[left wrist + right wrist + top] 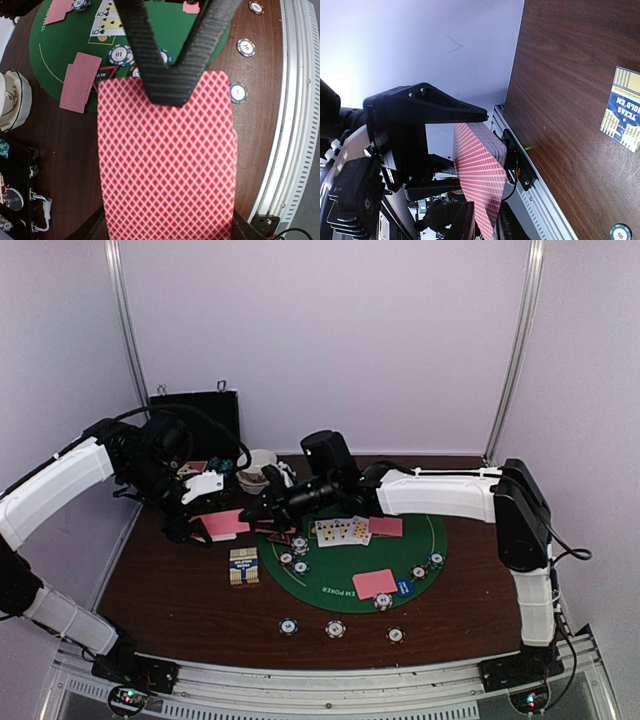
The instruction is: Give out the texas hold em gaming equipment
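My left gripper (205, 525) is shut on a deck of pink-backed playing cards (165, 165), held above the table's left side, left of the green mat (340, 580). My right gripper (262, 512) reaches across to it. Its black fingers (150, 60) meet in a V over the deck's far end, pinched on the top card. In the right wrist view the deck (480, 170) shows edge-on, its lower corner between my right gripper (487, 227). Face-up cards (340, 531), three pink-backed piles (386, 527) (374, 583) and striped chips (430, 565) lie on the mat.
Three chips (289, 626) (335, 629) (396, 635) sit on the wood near the front edge. A blue-and-gold card box (243, 566) lies left of the mat. A black case (200, 415) and a white bowl (258, 468) stand at the back left.
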Robot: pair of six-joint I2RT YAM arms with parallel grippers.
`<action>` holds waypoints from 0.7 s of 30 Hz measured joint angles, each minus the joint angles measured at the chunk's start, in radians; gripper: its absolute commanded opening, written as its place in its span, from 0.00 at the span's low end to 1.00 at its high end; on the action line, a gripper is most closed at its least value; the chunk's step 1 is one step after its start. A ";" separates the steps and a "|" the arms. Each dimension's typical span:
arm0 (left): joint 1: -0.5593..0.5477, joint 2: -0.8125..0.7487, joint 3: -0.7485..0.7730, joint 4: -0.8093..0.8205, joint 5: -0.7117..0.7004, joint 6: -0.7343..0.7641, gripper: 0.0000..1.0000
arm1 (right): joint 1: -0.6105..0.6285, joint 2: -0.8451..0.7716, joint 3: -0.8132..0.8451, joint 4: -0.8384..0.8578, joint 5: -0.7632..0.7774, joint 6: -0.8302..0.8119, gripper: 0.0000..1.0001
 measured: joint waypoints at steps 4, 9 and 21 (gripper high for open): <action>0.000 0.000 -0.008 0.004 -0.015 0.000 0.00 | 0.000 -0.003 -0.003 0.012 -0.002 0.014 0.15; 0.000 0.000 -0.016 0.008 -0.026 0.000 0.00 | 0.000 -0.022 -0.010 0.018 -0.002 0.029 0.14; 0.000 0.000 -0.017 0.009 -0.032 0.000 0.00 | 0.010 -0.032 -0.010 0.062 -0.011 0.068 0.25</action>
